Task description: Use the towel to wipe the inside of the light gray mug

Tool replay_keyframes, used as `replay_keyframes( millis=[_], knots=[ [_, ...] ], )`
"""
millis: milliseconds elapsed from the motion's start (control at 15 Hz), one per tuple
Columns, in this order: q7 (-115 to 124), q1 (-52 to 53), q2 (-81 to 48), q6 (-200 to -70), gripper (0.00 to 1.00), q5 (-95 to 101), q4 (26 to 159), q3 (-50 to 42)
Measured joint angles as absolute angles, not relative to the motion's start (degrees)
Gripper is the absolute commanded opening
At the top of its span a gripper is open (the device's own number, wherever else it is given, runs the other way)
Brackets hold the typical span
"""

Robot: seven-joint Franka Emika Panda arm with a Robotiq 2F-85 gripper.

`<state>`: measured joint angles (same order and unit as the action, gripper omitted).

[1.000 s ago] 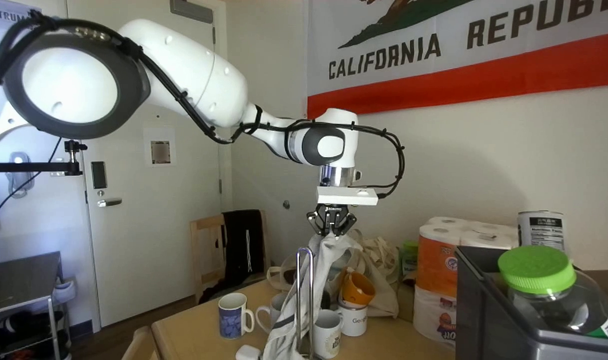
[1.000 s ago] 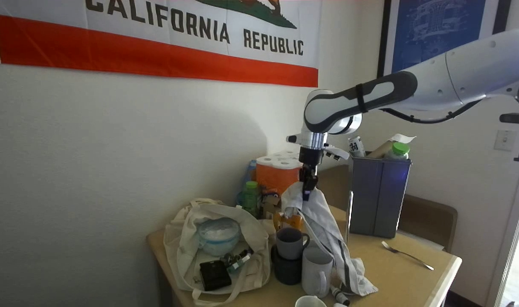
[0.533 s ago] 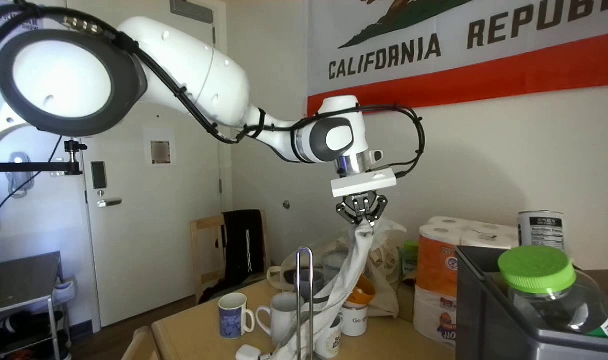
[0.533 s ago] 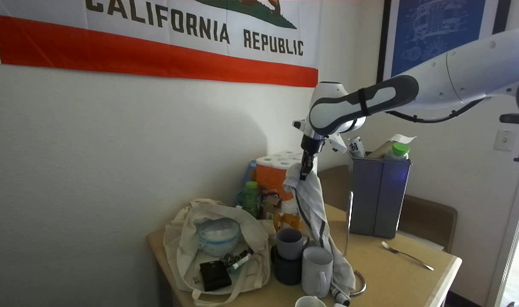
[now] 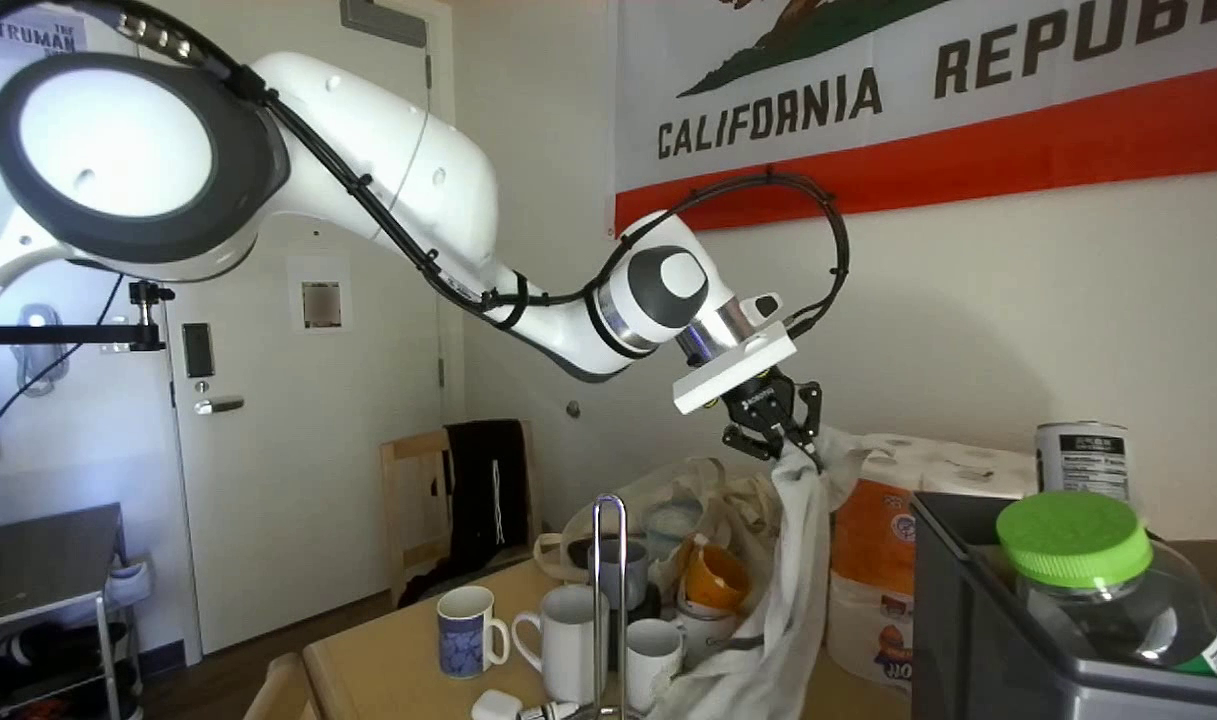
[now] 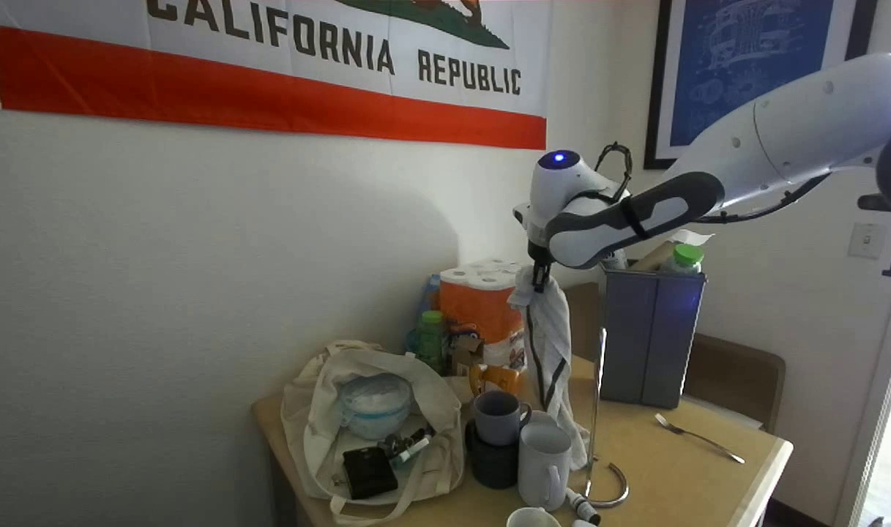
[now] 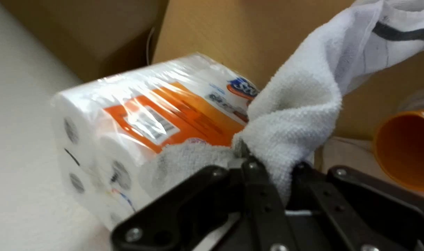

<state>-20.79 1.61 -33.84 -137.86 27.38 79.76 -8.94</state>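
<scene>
My gripper is shut on the white towel with dark stripes. The gripper shows in both exterior views (image 5: 790,445) (image 6: 540,284) and in the wrist view (image 7: 275,166). The towel hangs down from the fingers in both exterior views (image 5: 790,590) (image 6: 551,351), and fills the jaws in the wrist view (image 7: 302,101). Its lower end reaches the table area behind the mugs. The light gray mug stands upright in both exterior views (image 5: 570,650) (image 6: 544,468), apart from the gripper, which is well above and beyond it. Its inside is not visible.
A metal stand (image 5: 610,600) rises near the mugs. A blue-patterned mug (image 5: 465,635), a gray mug stacked on a dark one (image 6: 498,419), and an orange mug (image 5: 716,578) stand around. Paper rolls (image 7: 156,115) are close to the gripper. A tote bag (image 6: 372,432) and gray bin (image 6: 654,337) flank them.
My gripper has moved away from the mugs towards the paper rolls, rising and tilting. The towel has moved with it, off the metal stand's area, uncovering the light gray mug in an exterior view.
</scene>
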Motion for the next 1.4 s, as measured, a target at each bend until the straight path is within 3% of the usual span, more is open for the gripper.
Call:
replay_keyframes(
  millis=[333,400,467,600,1000,1400],
  knots=[
    [-9.1,2.7,-36.3,-137.6,0.06,34.7,83.5,-12.5],
    [-8.4,2.5,-37.0,-137.6,0.37,34.7,84.1,-12.5],
    [-7.8,2.4,-37.7,-137.6,0.38,34.7,84.5,-12.5],
    [-7.2,2.3,-39.0,-137.6,0.51,34.7,85.0,-12.5],
    [-6.5,3.0,-40.2,-137.2,0.97,34.9,85.0,-12.4],
    [-6.5,4.9,-39.6,-133.2,1.00,35.1,82.7,-12.2]
  ],
)
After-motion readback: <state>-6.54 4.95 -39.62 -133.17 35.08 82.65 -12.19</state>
